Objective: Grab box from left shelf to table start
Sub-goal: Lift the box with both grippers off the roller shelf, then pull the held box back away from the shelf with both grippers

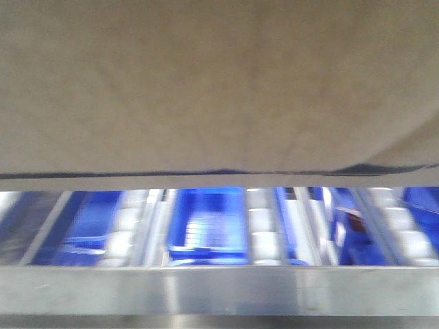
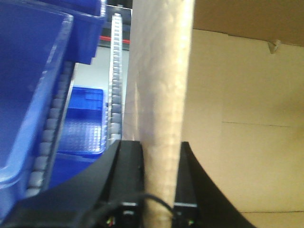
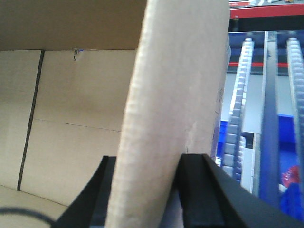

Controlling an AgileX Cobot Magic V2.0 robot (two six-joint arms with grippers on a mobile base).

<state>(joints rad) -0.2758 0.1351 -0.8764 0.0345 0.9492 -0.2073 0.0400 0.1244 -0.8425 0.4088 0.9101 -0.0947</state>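
Exterior front-facing view: the box [image 1: 219, 82] is filling the whole upper half, its top and both ends running out of frame. Its brown face is blurring too much for surface detail. The lower edge is running left to right, roughly level and parallel to the steel front rail of the shelf [image 1: 219, 291], so the long axis is lying across the view. The box is sitting above the roller lanes [image 1: 264, 229]; cannot tell whether it is touching them. Blue crates [image 1: 206, 223] are showing through the gap below it, smeared. No hands are appearing here.

Left wrist-mounted view: the left hand [image 2: 159, 145] is clamping a cardboard wall of the box, one black finger [image 2: 128, 156] pressing each side. To the right, the pale inside of the box [image 2: 247, 118] is opening up. To the left, a blue crate [image 2: 28, 71] and a roller strip [image 2: 114, 71] are standing just beside the wall.

Right wrist-mounted view: the right hand [image 3: 152, 159] is clamping another wall the same way, box interior [image 3: 71, 95] on the left, rollers [image 3: 237, 95] on the right. Fingertips only; the rest is cut off.
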